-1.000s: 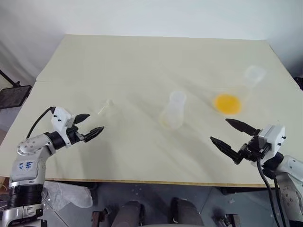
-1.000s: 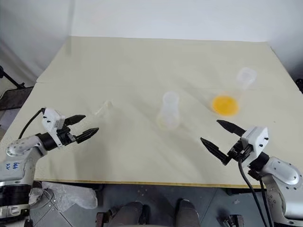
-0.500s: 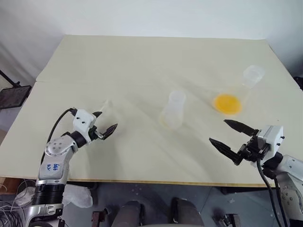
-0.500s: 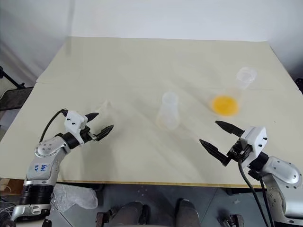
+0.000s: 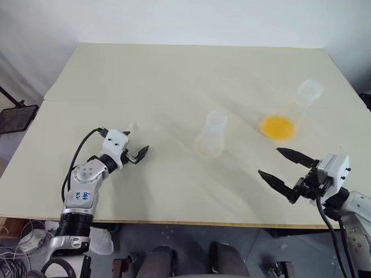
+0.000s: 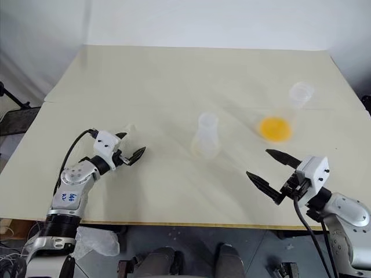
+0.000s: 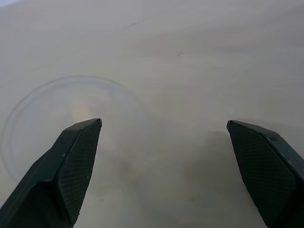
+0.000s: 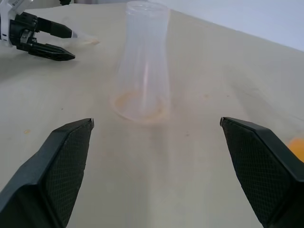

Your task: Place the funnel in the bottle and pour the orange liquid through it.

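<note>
The two head views look forward and steeply down from above the near edge of the pale cream tabletop [image 5: 174,75], taking in its whole surface and both arms; they share nearly the same scene, slightly offset sideways. The left wrist view sits low and close, looking along the open black fingers of the left gripper [image 7: 164,142] at the faint round rim of the clear plastic funnel [image 7: 71,123] just ahead. The right wrist view looks level across the table between the spread fingers of the right gripper [image 8: 156,142] at the slim clear bottle [image 8: 142,71] ahead, the left gripper showing beyond.
</note>
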You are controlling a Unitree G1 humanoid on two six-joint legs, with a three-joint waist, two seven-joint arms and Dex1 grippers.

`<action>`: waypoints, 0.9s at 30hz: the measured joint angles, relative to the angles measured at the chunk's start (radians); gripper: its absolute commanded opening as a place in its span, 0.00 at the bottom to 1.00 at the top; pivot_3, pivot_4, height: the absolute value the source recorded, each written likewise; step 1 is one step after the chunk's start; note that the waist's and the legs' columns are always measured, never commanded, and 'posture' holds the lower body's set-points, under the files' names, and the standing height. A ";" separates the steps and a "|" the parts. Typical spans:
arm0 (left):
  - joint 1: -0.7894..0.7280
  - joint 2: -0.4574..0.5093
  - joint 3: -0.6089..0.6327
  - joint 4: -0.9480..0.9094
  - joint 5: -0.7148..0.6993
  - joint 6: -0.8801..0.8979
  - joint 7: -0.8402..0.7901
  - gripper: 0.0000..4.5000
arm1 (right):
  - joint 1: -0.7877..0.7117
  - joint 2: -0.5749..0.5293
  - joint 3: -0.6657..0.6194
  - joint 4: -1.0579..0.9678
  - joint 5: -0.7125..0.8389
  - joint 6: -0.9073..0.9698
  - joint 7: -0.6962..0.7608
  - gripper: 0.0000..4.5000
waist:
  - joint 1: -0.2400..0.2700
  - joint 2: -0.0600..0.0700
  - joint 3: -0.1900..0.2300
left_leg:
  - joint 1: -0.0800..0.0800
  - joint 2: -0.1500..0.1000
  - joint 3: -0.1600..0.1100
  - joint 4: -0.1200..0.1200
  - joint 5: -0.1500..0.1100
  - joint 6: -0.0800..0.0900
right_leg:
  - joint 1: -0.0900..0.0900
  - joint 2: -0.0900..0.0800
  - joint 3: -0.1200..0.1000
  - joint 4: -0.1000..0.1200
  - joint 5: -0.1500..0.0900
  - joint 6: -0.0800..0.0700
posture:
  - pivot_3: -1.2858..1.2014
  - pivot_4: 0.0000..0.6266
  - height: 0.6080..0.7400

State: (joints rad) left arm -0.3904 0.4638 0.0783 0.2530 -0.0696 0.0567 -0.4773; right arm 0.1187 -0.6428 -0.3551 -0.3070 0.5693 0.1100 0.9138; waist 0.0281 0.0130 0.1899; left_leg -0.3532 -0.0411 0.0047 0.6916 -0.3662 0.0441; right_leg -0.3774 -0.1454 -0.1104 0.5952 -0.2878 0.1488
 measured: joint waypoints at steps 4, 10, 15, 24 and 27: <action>-0.018 -0.006 -0.015 0.019 0.000 0.008 0.000 0.60 | 0.004 0.000 0.000 -0.001 0.000 0.000 -0.004 1.00 | 0.000 0.000 0.000 | 0.000 0.000 0.000 0.000 0.000 0.000 | 0.000 0.000 0.000 0.000 0.000 0.000 | 0.52 0.24 1.00; -0.025 -0.008 -0.018 0.031 -0.002 0.017 0.000 0.16 | 0.004 0.000 0.000 -0.001 0.000 0.000 -0.007 1.00 | -0.001 0.000 0.000 | 0.000 0.000 0.000 0.000 0.000 0.000 | 0.000 0.000 0.000 0.000 0.000 0.000 | 0.52 0.24 1.00; -0.029 -0.003 -0.016 0.033 -0.011 0.029 -0.017 0.00 | 0.003 -0.002 0.000 -0.001 0.000 0.000 -0.009 1.00 | -0.001 0.000 0.000 | 0.000 0.000 0.000 0.000 0.000 0.000 | 0.000 0.000 0.000 0.000 0.000 0.000 | 0.52 0.24 1.00; -0.038 0.024 -0.007 0.056 -0.020 0.030 -0.043 0.00 | -0.010 -0.005 0.000 -0.001 0.000 0.000 -0.009 1.00 | -0.002 0.000 0.000 | 0.000 0.000 0.000 0.000 0.000 0.000 | 0.000 0.000 0.000 0.000 0.000 0.000 | 0.52 0.24 1.00; -0.038 0.031 -0.006 0.059 -0.020 0.023 -0.049 0.00 | -0.010 -0.006 0.000 -0.001 0.000 0.000 -0.009 1.00 | 0.000 0.000 0.000 | 0.000 0.000 0.000 0.000 0.000 0.000 | 0.000 0.000 0.000 0.000 0.000 0.000 | 0.52 0.24 1.00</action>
State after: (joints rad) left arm -0.4280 0.4947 0.0723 0.3116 -0.0893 0.0797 -0.5266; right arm 0.1088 -0.6491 -0.3552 -0.3076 0.5690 0.1099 0.9048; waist 0.0281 0.0131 0.1899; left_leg -0.3531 -0.0410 0.0048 0.6917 -0.3663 0.0440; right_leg -0.3773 -0.1454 -0.1103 0.5952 -0.2878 0.1488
